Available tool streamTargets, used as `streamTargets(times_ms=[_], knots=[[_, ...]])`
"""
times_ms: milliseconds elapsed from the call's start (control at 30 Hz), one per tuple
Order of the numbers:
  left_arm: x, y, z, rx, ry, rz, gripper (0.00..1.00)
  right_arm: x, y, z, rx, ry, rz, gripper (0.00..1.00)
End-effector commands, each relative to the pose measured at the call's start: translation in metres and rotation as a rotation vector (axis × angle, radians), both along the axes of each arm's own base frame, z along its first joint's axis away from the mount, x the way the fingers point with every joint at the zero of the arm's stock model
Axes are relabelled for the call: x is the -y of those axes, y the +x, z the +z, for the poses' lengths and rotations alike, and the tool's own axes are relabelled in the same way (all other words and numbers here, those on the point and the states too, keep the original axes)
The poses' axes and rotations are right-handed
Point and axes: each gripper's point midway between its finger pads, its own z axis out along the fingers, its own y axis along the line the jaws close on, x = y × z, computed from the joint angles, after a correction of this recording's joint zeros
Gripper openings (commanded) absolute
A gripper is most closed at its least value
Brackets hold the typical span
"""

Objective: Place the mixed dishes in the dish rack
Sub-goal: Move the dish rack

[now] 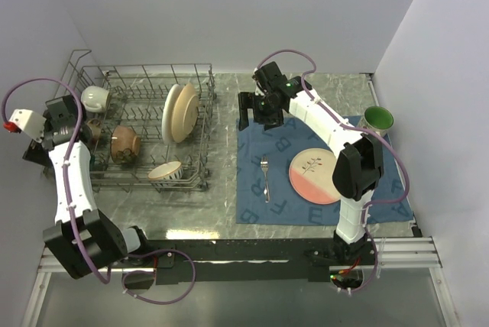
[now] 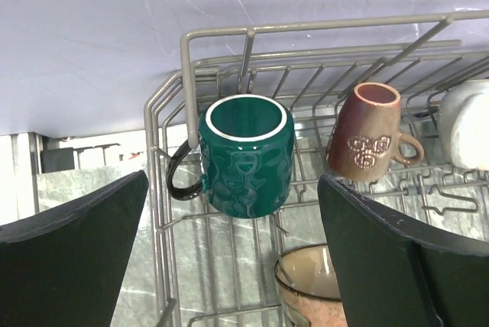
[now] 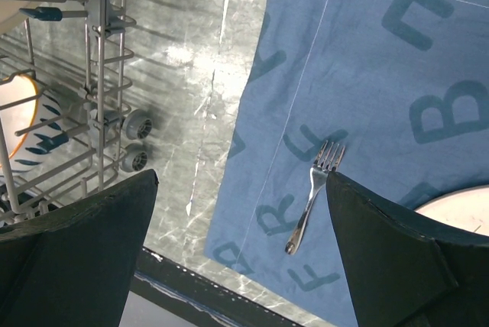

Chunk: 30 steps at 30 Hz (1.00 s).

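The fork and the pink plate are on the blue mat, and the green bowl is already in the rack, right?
Not quite. The fork and pink plate do lie on the blue mat, but the green bowl is outside the dish rack, at the mat's far right corner; the top view shows it.

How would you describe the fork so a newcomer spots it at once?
Find the blue lettered placemat right of the dish rack. On its left part, between the mat's left edge and the pink-and-cream plate, lies the fork, tines pointing to the far side. It is the only slim metal thing there; its neighbours are round crockery.
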Motion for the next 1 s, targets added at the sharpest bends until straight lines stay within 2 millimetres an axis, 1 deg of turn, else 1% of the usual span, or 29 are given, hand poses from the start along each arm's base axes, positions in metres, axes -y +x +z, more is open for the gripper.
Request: streamTargets(times_ms=[0, 33, 100, 133, 167, 200, 233, 300, 367, 400, 467, 500, 567, 600, 700, 733, 800, 967], knots=[[0.007, 0.001, 0.024, 0.016, 0.022, -0.071, 0.99, 0.006, 0.003, 0.030, 0.078, 0.023, -0.015, 1.00], [0.014, 0.007, 0.025, 0.014, 0.004, -0.134, 0.99, 0.006, 0.003, 0.030, 0.080, 0.025, -0.018, 1.00], [0.029, 0.022, 0.037, 0.041, 0.004, -0.270, 0.99, 0.006, 0.003, 0.037, 0.097, 0.033, -0.025, 1.00], [0.042, 0.030, 0.040, 0.048, -0.015, -0.364, 0.99, 0.006, 0.005, 0.040, 0.116, 0.043, -0.028, 1.00], [0.053, 0.034, 0.050, 0.081, -0.007, -0.423, 0.99, 0.007, 0.003, 0.045, 0.128, 0.052, -0.031, 1.00], [0.068, 0.046, 0.060, 0.118, 0.001, -0.508, 0.99, 0.008, 0.004, 0.049, 0.142, 0.059, -0.035, 1.00], [0.078, 0.050, 0.066, 0.132, 0.007, -0.561, 1.00, 0.007, 0.007, 0.053, 0.160, 0.071, -0.041, 1.00], [0.105, 0.059, 0.079, 0.168, -0.006, -0.670, 0.99, 0.010, 0.007, 0.061, 0.182, 0.084, -0.053, 1.00], [0.123, 0.066, 0.081, 0.166, -0.025, -0.736, 0.99, 0.012, 0.009, 0.070, 0.214, 0.102, -0.064, 1.00], [0.138, 0.072, 0.086, 0.170, -0.030, -0.787, 0.99, 0.012, 0.009, 0.072, 0.221, 0.107, -0.067, 1.00], [0.152, 0.073, 0.085, 0.160, -0.054, -0.809, 1.00, 0.015, 0.012, 0.079, 0.238, 0.124, -0.079, 1.00], [0.166, 0.074, 0.087, 0.167, -0.066, -0.855, 1.00, 0.016, 0.013, 0.080, 0.237, 0.131, -0.084, 1.00], [0.179, 0.075, 0.093, 0.200, -0.069, -0.897, 0.99, 0.014, 0.012, 0.087, 0.248, 0.152, -0.084, 1.00], [0.192, 0.076, 0.092, 0.210, -0.081, -0.945, 0.99, 0.015, 0.012, 0.089, 0.255, 0.156, -0.084, 1.00], [0.208, 0.074, 0.102, 0.269, -0.067, -1.012, 0.99, 0.016, 0.013, 0.099, 0.292, 0.172, -0.092, 1.00], [0.212, 0.073, 0.105, 0.280, -0.066, -1.030, 0.99, 0.016, 0.012, 0.098, 0.295, 0.173, -0.094, 1.00], [0.226, 0.073, 0.112, 0.298, -0.059, -1.075, 0.99, 0.020, 0.012, 0.108, 0.329, 0.185, -0.103, 1.00], [0.231, 0.073, 0.119, 0.304, -0.039, -1.110, 0.99, 0.023, 0.005, 0.117, 0.347, 0.194, -0.102, 1.00]])
